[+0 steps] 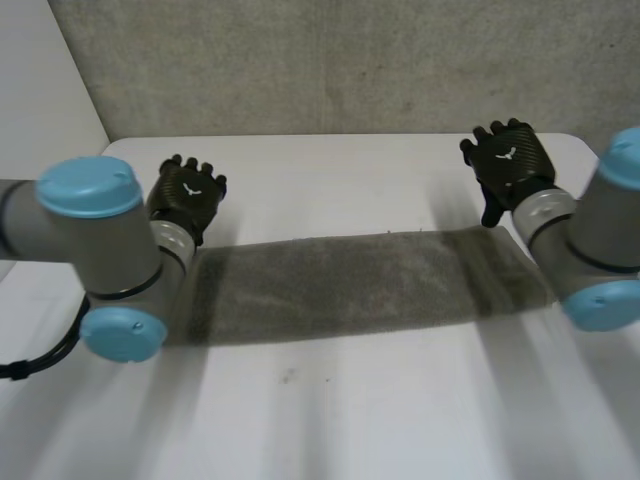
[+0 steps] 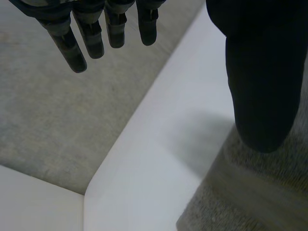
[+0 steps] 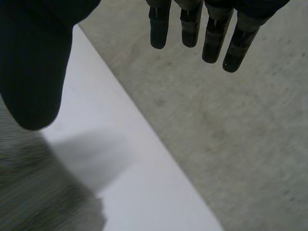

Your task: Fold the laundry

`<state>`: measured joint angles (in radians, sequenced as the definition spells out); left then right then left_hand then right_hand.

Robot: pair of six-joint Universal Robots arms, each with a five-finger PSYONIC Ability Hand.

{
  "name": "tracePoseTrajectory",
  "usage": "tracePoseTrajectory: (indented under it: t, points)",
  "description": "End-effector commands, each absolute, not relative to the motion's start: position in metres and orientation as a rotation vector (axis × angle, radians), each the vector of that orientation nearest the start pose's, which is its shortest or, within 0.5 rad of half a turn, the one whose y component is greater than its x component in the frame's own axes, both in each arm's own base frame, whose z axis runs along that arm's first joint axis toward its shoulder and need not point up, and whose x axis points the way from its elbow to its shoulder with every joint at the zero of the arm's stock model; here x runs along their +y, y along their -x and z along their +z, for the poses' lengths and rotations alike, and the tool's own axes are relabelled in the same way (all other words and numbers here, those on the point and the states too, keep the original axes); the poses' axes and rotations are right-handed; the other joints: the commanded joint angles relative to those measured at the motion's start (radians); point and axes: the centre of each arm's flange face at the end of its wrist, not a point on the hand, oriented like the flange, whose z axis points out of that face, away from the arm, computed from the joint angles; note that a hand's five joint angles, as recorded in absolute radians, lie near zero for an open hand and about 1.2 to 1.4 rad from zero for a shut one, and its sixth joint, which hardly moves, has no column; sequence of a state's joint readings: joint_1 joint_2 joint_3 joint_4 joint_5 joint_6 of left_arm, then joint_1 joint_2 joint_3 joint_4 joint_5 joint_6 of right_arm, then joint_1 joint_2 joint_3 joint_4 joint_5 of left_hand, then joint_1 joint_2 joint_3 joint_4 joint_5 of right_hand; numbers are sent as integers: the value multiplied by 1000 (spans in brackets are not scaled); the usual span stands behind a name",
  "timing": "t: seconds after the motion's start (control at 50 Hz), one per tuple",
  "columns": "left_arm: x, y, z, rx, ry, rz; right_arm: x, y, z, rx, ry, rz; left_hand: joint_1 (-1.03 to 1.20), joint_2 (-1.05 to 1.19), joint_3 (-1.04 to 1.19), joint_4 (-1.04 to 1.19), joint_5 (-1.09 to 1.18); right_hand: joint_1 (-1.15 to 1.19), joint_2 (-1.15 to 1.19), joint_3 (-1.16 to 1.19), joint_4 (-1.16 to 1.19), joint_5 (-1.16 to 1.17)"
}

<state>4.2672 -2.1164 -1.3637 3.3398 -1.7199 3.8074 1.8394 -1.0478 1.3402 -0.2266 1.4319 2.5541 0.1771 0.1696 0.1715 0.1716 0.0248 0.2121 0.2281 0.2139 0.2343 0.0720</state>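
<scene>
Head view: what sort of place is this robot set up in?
Likely a robotics lab or test cell: a white table, one grey cloth laid flat, carpet-like grey surface beyond, and the left hand and right hand open by the cloth's ends.

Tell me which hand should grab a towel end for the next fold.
Right, narrowly. The right hand hangs open with its thumb just past the far right corner of the towel. The left hand is open too, but its arm covers the left end.
</scene>
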Motion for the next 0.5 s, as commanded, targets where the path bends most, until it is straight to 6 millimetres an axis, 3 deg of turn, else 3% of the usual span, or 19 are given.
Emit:
tracePoseTrajectory:
  t: [0.02,0.16,0.22,0.3,0.5]
  points:
    - [-293,268,216,2057,-879,-2050,-334,-215,209,2312,1118,-1868,-3,5,3,3,-25,-38,-54,-39,-60,-72]
    - [-275,267,213,2184,-853,-2128,-327,-185,186,2494,1058,-1650,-3,5,3,3,-25,110,94,109,88,76]
    - [-270,266,208,2217,-842,-2132,-328,-182,179,2502,1055,-1639,-3,5,3,3,-25,213,197,212,191,179]
    - [-268,265,204,2216,-843,-2135,-338,-176,155,2463,1061,-1654,-3,5,3,3,-25,483,467,481,461,448]
    - [-268,262,200,2227,-836,-2119,-348,-170,126,2477,1085,-1650,-3,5,3,3,-25,548,532,546,526,514]
